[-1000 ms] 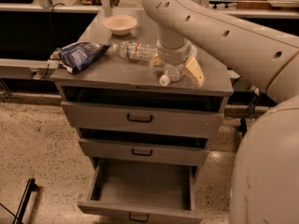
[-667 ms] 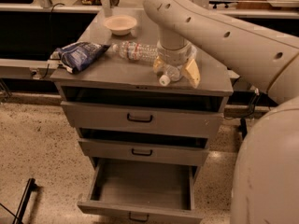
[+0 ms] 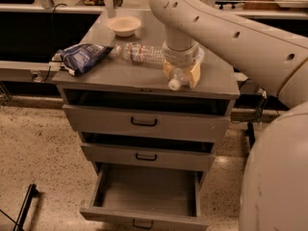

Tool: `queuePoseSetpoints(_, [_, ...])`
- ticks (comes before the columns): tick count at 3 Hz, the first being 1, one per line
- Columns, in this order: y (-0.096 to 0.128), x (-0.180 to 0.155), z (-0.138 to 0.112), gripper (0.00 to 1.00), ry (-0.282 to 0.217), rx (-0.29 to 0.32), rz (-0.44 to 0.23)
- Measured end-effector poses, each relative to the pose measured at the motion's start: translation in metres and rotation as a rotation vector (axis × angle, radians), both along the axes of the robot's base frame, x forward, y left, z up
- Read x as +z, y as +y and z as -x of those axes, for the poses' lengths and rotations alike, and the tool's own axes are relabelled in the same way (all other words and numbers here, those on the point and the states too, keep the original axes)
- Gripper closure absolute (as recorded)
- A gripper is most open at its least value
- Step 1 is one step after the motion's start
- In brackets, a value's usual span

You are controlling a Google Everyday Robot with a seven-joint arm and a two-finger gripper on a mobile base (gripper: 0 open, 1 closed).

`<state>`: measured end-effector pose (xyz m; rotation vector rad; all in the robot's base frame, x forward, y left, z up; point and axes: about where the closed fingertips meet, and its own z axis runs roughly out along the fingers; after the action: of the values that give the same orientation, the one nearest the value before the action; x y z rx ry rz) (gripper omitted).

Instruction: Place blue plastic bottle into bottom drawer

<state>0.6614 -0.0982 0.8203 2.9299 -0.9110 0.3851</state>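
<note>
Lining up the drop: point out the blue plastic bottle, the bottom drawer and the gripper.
blue plastic bottle (image 3: pixel 173 84), camera view, its white cap.
bottom drawer (image 3: pixel 147 194), camera view, its bare inner floor.
gripper (image 3: pixel 182 77), camera view, its lower end, over the front right of the cabinet top (image 3: pixel 122 75).

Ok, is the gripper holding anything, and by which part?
The gripper, down at the cabinet top, looks closed on the blue plastic bottle, gripping its body just behind the neck; the white cap sticks out front.

Grey bottom drawer, dark-blue bag — yellowish hand clasping white-capped blue plastic bottle.
</note>
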Motion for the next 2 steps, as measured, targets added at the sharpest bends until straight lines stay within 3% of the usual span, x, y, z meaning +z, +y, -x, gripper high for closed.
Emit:
queuePoseSetpoints(1, [0.000, 0.005, 0.000, 0.87, 0.000, 0.000, 0.000])
queuePoseSetpoints(2, [0.013, 0.031, 0.019, 1.00, -0.055, -0.007, -0.097])
